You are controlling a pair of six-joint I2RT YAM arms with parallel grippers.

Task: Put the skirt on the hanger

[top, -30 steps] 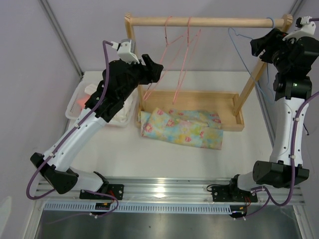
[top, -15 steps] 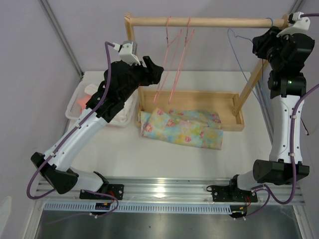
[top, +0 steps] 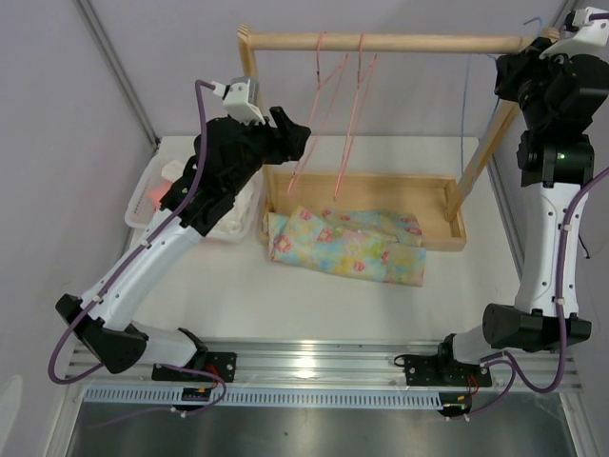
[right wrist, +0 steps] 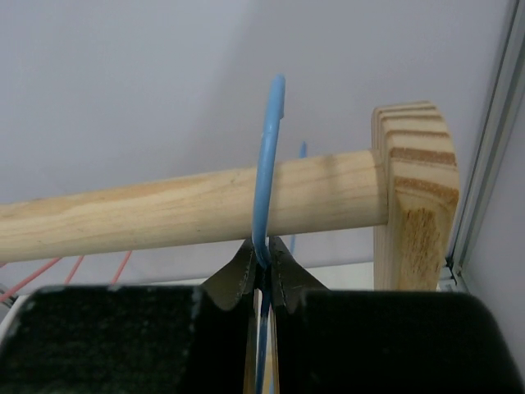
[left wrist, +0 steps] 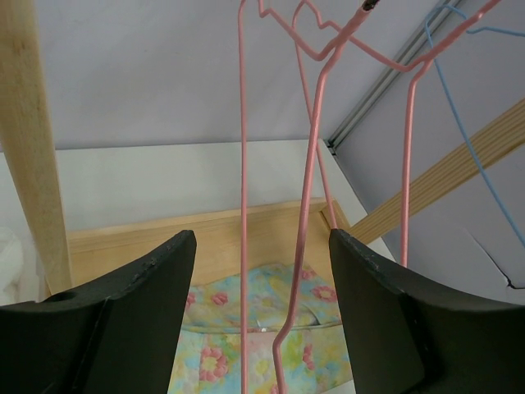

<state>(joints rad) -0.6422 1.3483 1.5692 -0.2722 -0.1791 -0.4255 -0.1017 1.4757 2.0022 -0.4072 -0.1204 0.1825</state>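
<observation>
While the right gripper (right wrist: 261, 267) clamps the hanger (right wrist: 269, 148) at the rail's (right wrist: 164, 209) right end, the left gripper (left wrist: 262, 312) gapes beside pink hangers (left wrist: 312, 205). The skirt (top: 347, 246) lies on the table (top: 285, 295).

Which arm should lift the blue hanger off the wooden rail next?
Right, most likely. The right claw is pinched shut on the blue hanger by its hook, at the right end of the rail. The left claw hangs open among the pink hangers, gripping nothing.

Two pink wire hangers (left wrist: 244, 205) hang from a wooden rail (top: 409, 42) — its tray base (top: 400, 188) sits on the white table (top: 314, 295), beside a white bin (top: 238, 221).
</observation>
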